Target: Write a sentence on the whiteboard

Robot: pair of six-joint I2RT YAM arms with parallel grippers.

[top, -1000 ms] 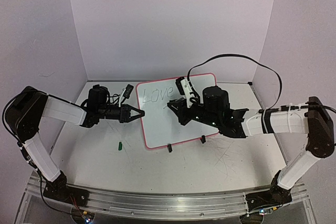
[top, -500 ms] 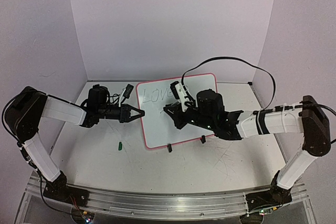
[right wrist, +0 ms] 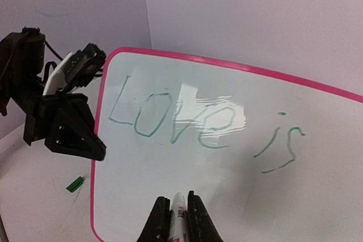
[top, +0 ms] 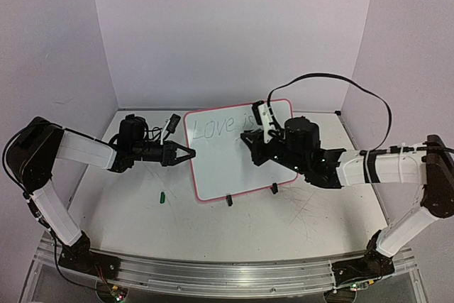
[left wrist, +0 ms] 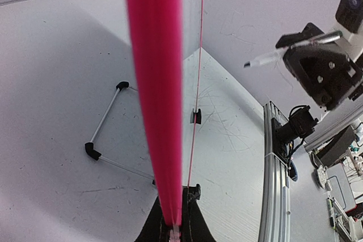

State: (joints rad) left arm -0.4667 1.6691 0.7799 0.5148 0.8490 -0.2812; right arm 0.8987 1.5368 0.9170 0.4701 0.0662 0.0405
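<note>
Left claw [top: 186, 154] clamped whiteboard [top: 230, 168] frame at 9 o'clock, arm low, outstretched; right claw [right wrist: 177, 198] pinched marker [right wrist: 179, 213]. Left wrist saw whiteboard edge-on; right wrist showed sentence [right wrist: 198, 120], "Love is". Whiteboard stood on table [top: 284, 225].

Small rectangular whiteboard [top: 223, 168], white with a thin pink rounded frame. Stands near mid-table on two black clip feet [top: 228, 201] at its near edge, face leaning back, turned slightly askew. Sentence [top: 216, 128] in thin green handwriting along the top, reading "Love is" so far, rising slightly rightward, with glare across "Love" in the right wrist view.
</note>
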